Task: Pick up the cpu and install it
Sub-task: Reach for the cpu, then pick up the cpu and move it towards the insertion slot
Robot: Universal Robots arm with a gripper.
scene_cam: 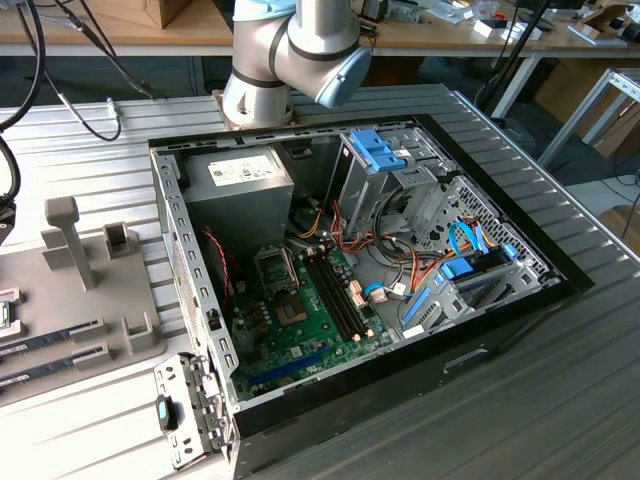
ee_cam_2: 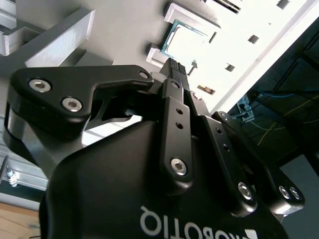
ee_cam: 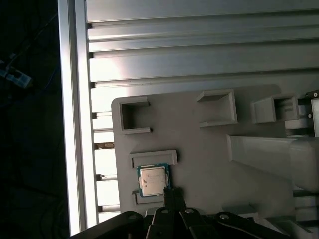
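The cpu is a small square chip with a silver-grey top, lying flat in a raised nest on the grey holder plate. In the second wrist view the cpu shows bright beyond the fingertips. My gripper hangs over the plate just beside one edge of the chip, its black fingers pressed together with nothing between them. The gripper stands apart from the chip. In the exterior view the dark socket frame sits on the green motherboard inside the open computer case.
The holder plate lies on the ribbed metal table at the exterior view's left, with an upright post and memory sticks. The case holds a grey power-supply box, cables and drive cages. The table's edge rail runs close to the plate.
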